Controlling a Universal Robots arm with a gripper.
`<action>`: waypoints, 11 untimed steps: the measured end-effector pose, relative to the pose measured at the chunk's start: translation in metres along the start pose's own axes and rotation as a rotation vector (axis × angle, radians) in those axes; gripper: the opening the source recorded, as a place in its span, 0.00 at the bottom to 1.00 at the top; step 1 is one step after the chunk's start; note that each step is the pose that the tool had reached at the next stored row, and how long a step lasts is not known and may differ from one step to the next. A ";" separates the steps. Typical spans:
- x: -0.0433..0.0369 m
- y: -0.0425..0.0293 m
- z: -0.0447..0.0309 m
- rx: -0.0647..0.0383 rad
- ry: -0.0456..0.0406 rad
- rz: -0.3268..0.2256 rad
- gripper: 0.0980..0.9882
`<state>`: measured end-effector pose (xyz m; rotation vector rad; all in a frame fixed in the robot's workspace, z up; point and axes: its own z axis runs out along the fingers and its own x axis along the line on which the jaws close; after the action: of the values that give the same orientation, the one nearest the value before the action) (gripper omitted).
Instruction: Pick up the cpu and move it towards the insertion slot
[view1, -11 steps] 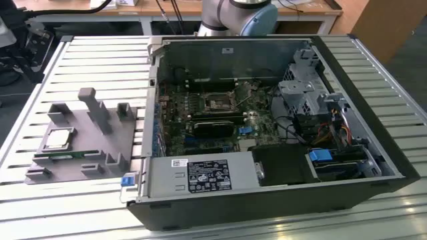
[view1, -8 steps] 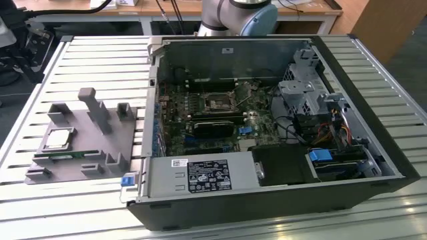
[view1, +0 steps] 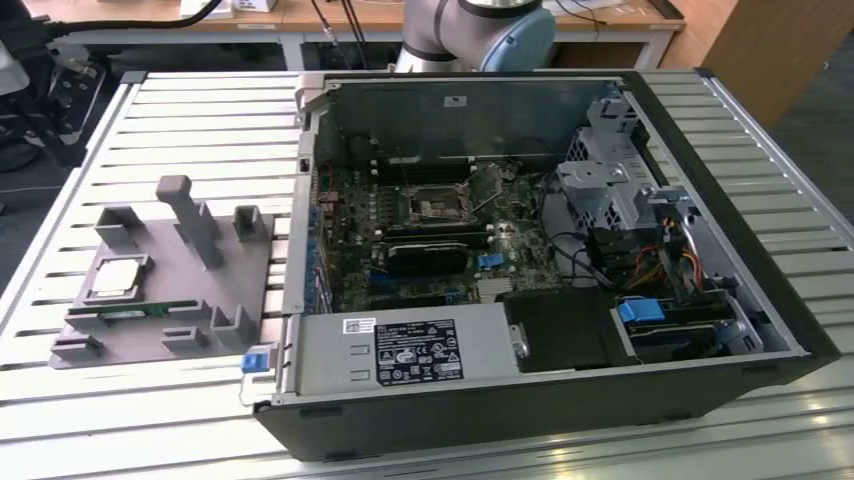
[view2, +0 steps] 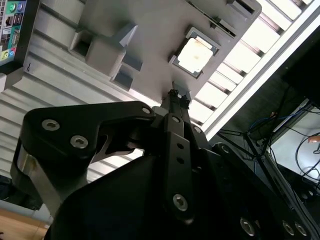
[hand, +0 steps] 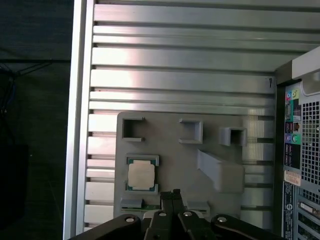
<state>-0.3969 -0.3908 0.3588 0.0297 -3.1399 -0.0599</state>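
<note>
The cpu (view1: 118, 278), a flat square chip with a silvery top, lies in its pocket on the grey holder plate (view1: 154, 335) at the exterior view's left. Both wrist views look down on the cpu (view2: 196, 54) (hand: 141, 176) from well above. My gripper (view2: 177, 95) (hand: 173, 193) hangs high over the holder with its black fingers pressed together and nothing between them, its tips a little to one side of the chip. The insertion slot (view1: 438, 207), a dark square socket with a shiny frame, sits on the motherboard inside the open computer case (view1: 747, 180).
A green memory stick (view1: 134, 312) lies on the holder beside the cpu. Grey posts (view1: 200, 225) stand up from the plate. The case wall (view1: 304, 200) rises between holder and socket. The slatted metal table (view1: 200, 110) ends in an edge (hand: 80, 100) near the holder.
</note>
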 end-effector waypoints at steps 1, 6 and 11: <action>0.0008 0.0000 0.0004 0.000 0.0000 0.000 0.01; 0.0052 -0.0001 0.0030 0.000 -0.0003 0.000 0.01; 0.0070 -0.0002 0.0049 0.000 0.0000 0.000 0.01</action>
<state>-0.4038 -0.3909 0.3538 0.0301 -3.1399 -0.0599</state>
